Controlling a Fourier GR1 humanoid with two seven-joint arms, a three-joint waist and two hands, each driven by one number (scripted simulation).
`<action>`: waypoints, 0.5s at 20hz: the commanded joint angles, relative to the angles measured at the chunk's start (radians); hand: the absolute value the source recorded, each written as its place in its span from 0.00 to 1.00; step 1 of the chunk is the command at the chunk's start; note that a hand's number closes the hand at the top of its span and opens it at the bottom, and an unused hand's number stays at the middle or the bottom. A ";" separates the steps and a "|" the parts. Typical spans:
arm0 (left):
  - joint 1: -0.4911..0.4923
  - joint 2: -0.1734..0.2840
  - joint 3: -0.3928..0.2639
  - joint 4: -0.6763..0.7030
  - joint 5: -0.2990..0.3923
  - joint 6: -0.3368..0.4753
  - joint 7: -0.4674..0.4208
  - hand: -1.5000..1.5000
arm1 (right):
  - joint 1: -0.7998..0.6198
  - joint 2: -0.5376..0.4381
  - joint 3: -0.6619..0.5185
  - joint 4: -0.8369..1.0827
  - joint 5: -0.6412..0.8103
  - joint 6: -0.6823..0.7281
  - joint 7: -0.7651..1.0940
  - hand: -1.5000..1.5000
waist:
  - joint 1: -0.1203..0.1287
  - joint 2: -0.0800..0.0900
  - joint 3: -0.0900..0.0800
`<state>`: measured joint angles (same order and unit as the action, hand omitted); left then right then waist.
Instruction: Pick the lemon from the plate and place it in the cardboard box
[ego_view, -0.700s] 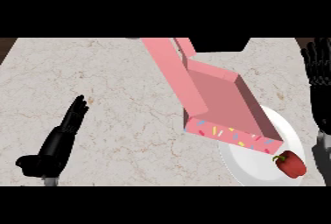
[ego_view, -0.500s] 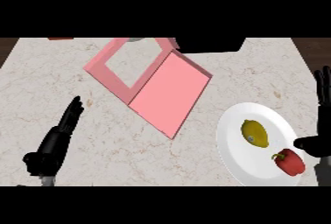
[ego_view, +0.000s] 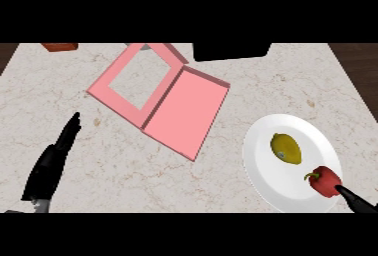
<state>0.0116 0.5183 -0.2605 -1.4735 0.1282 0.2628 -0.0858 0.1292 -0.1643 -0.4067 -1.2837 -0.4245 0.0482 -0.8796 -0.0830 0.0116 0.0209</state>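
Lemon (ego_view: 286, 148) on plate (ego_view: 262, 145), right of box (ego_view: 186, 111)

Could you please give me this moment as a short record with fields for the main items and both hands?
lemon: on the white plate, untouched
red pepper: on the same plate, nearer the robot than the lemon
pink box: open on the counter, left of the plate
left hand: open, resting at lower left
right hand: only a tip shows, by the pepper

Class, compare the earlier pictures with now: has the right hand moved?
Yes. The right hand has dropped from above the plate to its lower right edge, beside the pepper.
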 joint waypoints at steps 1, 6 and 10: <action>-0.030 0.006 -0.016 0.041 -0.020 -0.020 0.011 0.50 | 0.105 -0.009 -0.036 0.124 0.065 0.140 -0.324 0.00 | 0.021 0.000 -0.010; -0.112 0.000 -0.020 0.052 -0.026 -0.044 0.072 0.50 | 0.211 -0.106 -0.009 0.242 0.289 0.078 -0.450 0.00 | 0.055 -0.008 -0.016; -0.088 -0.051 -0.053 0.113 -0.084 -0.029 0.007 0.50 | 0.256 -0.156 0.007 0.218 0.320 0.114 -0.397 0.00 | 0.071 -0.012 -0.021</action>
<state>-0.0881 0.4951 -0.2892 -1.3919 0.0822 0.2293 -0.0472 0.3321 -0.2850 -0.4180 -1.0833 -0.1659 0.1012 -1.1011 -0.0270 0.0039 0.0046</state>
